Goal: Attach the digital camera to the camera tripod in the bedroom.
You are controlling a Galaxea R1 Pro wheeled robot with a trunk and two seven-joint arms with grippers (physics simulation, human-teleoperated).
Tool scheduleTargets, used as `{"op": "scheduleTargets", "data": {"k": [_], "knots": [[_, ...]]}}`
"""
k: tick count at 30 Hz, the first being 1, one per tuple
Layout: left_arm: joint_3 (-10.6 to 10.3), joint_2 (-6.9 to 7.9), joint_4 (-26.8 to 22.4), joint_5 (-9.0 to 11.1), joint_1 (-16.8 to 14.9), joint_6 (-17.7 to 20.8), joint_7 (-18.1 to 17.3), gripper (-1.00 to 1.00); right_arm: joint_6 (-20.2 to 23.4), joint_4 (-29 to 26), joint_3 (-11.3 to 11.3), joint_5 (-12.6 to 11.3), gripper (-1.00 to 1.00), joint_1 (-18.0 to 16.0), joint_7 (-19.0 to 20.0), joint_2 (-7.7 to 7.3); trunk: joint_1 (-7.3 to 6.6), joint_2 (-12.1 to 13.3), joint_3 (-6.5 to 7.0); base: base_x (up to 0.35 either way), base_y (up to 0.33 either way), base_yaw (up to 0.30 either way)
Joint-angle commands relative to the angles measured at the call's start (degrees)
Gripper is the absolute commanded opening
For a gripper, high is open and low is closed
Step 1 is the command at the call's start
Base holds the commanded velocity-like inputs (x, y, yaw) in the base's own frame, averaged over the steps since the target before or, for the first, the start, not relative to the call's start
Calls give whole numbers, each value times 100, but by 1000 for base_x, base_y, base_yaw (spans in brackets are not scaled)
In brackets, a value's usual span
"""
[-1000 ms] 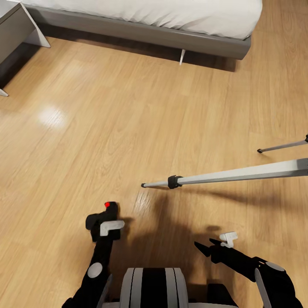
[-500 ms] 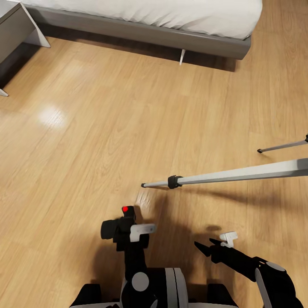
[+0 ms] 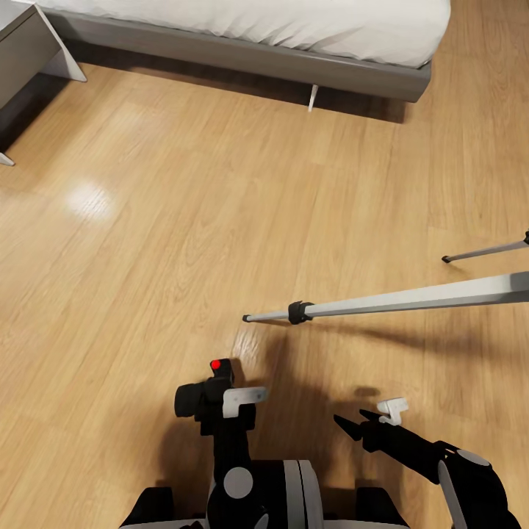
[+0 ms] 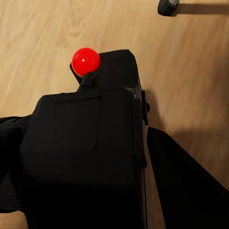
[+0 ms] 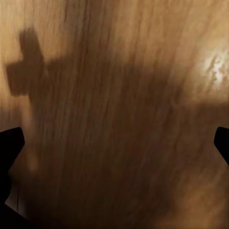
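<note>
Nearest, above the robot's trunk, the left gripper (image 3: 220, 400) pinches the digital camera (image 3: 206, 393), its red dot facing up. Beside it, the right gripper (image 3: 367, 420) hangs spread wide over the wood floor (image 3: 147, 257), holding nothing. Just beyond, a silver leg of the camera tripod (image 3: 397, 300) slants across the floor. Farthest back stands the grey bed (image 3: 242, 51).

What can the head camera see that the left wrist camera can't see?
Head view: the bed, two silver legs of the camera tripod, the open right gripper and the robot's trunk. Left wrist view: a big close-up of the digital camera between the left gripper's fingers. Both share the digital camera's red dot, a tripod foot and the wood floor.
</note>
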Motion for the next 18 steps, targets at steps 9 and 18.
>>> {"op": "scheduleTargets", "data": {"k": [9,18], "knots": [[-6,3,-6,44,-5,37,31,-100,38,-2,-9,13,100,-3,32,1,-19,8,152,0,0,0],[-3,9,-14,122,-5,45,-3,-100,38,-1,-9,12,100,-3,34,-5,-42,20,352,0,0,0]]}}
